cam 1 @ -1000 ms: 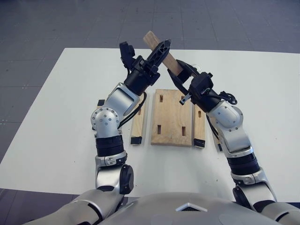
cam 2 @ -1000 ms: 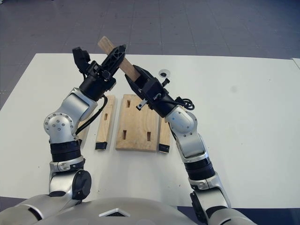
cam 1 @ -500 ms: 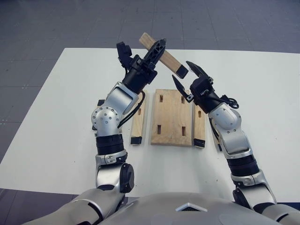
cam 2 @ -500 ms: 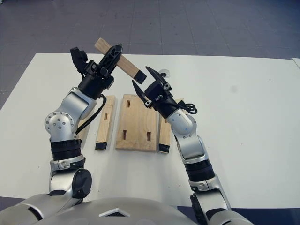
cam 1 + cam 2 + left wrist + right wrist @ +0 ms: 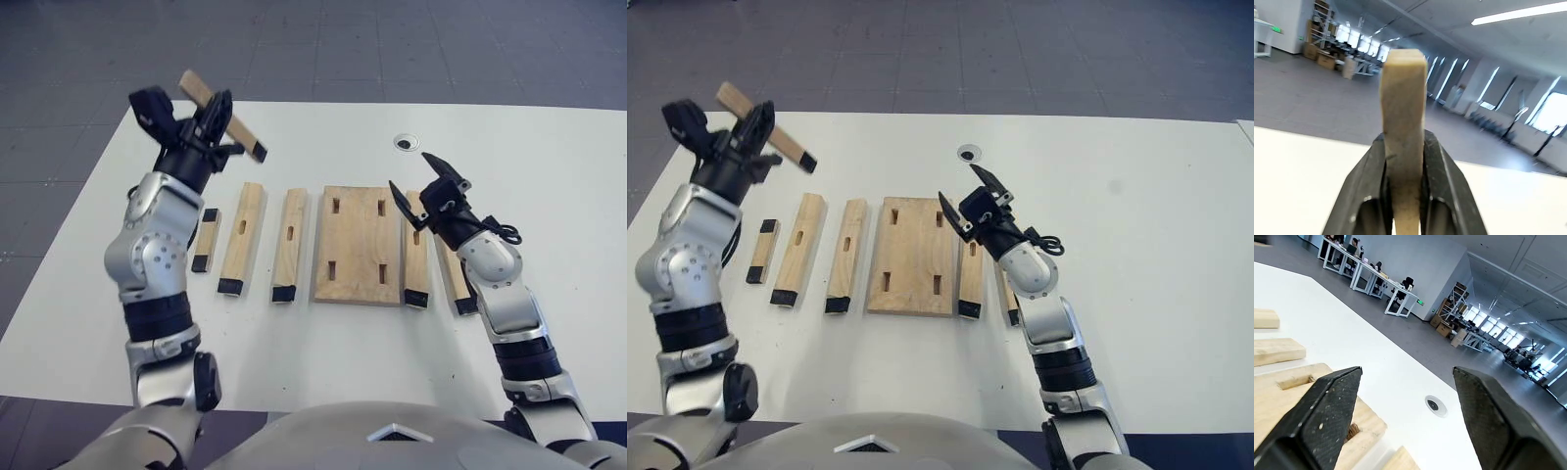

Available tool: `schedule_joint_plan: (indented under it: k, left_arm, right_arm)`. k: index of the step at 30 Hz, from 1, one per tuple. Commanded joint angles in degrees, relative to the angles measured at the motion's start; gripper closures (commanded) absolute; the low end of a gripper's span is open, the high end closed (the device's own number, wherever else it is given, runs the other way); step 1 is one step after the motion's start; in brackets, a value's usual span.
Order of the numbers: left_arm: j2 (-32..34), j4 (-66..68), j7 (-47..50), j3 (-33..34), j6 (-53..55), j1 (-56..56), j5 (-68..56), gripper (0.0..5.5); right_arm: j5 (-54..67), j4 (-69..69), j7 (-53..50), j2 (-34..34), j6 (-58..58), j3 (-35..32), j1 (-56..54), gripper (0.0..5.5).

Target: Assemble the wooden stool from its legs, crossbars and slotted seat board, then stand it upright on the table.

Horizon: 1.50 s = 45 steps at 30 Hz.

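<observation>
crossbar [image 5: 242, 137] gripped in the left hand [image 5: 217, 106] above the table [image 5: 88, 294].

Pale wood seat board [image 5: 358, 244], white table [image 5: 578, 225]

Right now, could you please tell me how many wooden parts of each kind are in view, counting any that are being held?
Slotted seat board: 1
Wooden bars lying on the table: 5
Wooden bar held in the left tool: 1
Total: 7
</observation>
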Motion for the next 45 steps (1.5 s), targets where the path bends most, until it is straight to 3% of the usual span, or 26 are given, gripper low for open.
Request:
schedule_joint_plan:
  k: [1, 9, 31, 45]
  left_arm:
    - [2.40, -3.68, 1.68, -1.32, -0.94, 6.32, 7.14, 5.08]
    - [-0.78, -3.06, 0.85, -2.58, -3.92, 14.80, 12.52, 5.08]
    - [-3.09, 5.62, -0.21, -4.80, -9.60, 8.03, 18.38, 5.08]
    - [-4.09, 3.97, 0.31, -4.65, -9.40, 11.89, 19.26, 5.08]
  right_arm:
    - [-0.47, -0.96, -1.22, 0.04, 1.79, -0.99, 0.70, 2.09]
    - [-0.74, -1.54, -1.84, -0.24, 2.89, -1.23, 0.76, 2.09]
    - [-1.45, -1.57, -1.57, -0.09, 2.96, -0.84, 0.11, 2.09]
    - [-1.51, -2.11, -1.32, -0.37, 3.02, -0.88, 0.50, 2.09]
